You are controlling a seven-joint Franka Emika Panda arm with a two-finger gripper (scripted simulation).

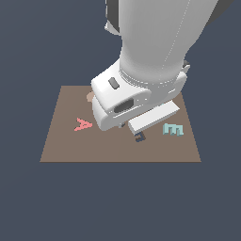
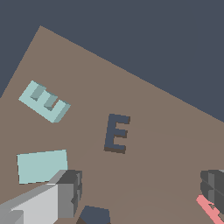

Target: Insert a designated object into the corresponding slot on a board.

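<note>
The light teal E block [image 2: 43, 101] lies flat on the brown board [image 2: 166, 131], apart from the gripper. In the exterior view the E block [image 1: 172, 129] sits near the exterior view's right edge of the board [image 1: 61, 146]. The dark E-shaped slot [image 2: 116, 133] is empty and shows whole only in the wrist view; the arm hides part of it in the exterior view. My gripper [image 2: 141, 183] hovers over the board's middle, open, with its fingers [image 2: 70, 192] wide apart and nothing between them. One white fingertip [image 1: 140, 137] shows below the white hand.
A teal rectangle [image 2: 42, 166] lies on the board beside one finger. A dark pentagon cutout [image 2: 94, 215] is close to it. A red letter A [image 1: 83, 124] lies toward the exterior view's left. A peach shape [image 1: 90, 97] peeks out behind the hand.
</note>
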